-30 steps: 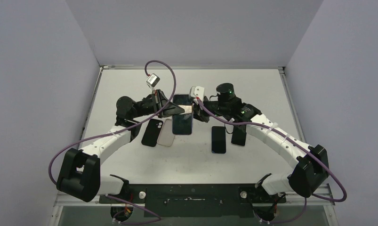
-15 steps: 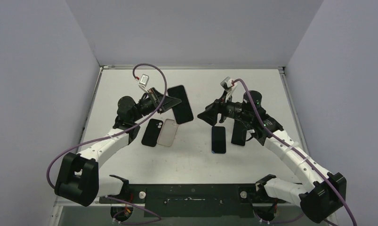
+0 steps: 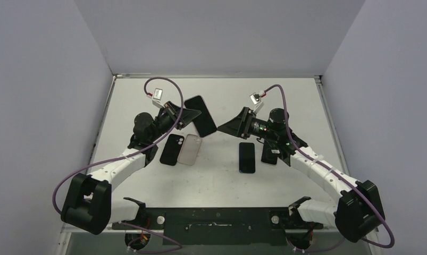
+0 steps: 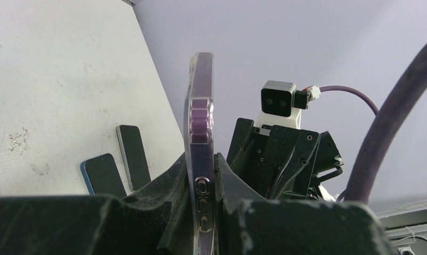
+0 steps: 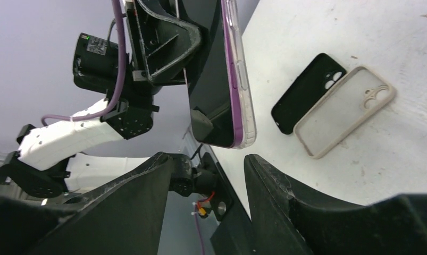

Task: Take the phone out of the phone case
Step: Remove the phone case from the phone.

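Left pincer recorded closed on a dark-screened phone, which is held in the air above the white table, left of centre. The phone is seen seated in its clear purple-edged phone case. In the left wrist view the cased phone is gripped edge-on between the two black fingers, standing upright with the purple side buttons turned toward the camera.

Right pincer noted open, jaws about half open, nothing held between them. Its tip is pointed at the lower corner of the cased phone, close to it but apart. In the right wrist view the dark screen and the clear rim of the case are seen just beyond the spread fingers.

Lying flat on the table below the left pincer:
- a black soft phone case with a camera cut-out
- a translucent beige phone case, lying against the right side of the black one

Lying flat on the table near the right arm:
- a blue-edged dark phone
- a second dark phone just beside it, partly hidden under the right arm
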Motion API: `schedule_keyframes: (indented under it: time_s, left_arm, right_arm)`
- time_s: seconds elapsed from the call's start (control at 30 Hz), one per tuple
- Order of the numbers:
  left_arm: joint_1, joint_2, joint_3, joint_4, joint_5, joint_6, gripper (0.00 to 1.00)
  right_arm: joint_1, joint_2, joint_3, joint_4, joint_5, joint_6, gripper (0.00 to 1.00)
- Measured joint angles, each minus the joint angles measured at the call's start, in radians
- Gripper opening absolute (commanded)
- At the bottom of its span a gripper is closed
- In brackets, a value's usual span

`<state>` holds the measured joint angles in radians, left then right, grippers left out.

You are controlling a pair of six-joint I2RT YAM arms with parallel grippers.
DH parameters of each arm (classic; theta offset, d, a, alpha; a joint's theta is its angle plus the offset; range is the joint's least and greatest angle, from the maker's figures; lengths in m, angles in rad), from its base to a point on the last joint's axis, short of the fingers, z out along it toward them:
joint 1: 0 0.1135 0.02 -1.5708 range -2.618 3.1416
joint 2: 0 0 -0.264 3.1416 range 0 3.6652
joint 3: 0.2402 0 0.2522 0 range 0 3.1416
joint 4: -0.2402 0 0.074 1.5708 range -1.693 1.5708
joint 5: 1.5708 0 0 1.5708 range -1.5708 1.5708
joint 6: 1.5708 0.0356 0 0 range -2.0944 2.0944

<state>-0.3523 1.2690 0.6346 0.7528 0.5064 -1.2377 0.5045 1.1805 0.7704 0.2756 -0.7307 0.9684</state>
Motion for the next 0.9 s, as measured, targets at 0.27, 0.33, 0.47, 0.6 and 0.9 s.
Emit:
schedule_keyframes:
  time_s: [0.27, 0.33, 0.47, 0.6, 0.9]
  left_arm:
    - [-0.013, -0.001, 0.000, 0.007, -0.025, -0.010, 0.00]
    - [-0.018, -0.001, 0.000, 0.008, -0.026, -0.013, 0.00]
    - [-0.020, -0.001, 0.000, 0.027, -0.032, -0.026, 0.00]
    - [-0.022, -0.001, 0.000, 0.056, -0.033, -0.040, 0.00]
    - [-0.028, -0.001, 0.000, 0.075, -0.039, -0.045, 0.00]
  right_arm:
    - [0.021, 0.038, -0.001, 0.080, -0.029, 0.076, 0.45]
    - [0.027, 0.045, -0.001, 0.086, -0.031, 0.082, 0.45]
    - [0.027, 0.049, -0.001, 0.088, -0.034, 0.086, 0.44]
    - [0.027, 0.050, -0.001, 0.088, -0.034, 0.085, 0.44]
    - [0.027, 0.061, -0.001, 0.091, -0.035, 0.088, 0.41]
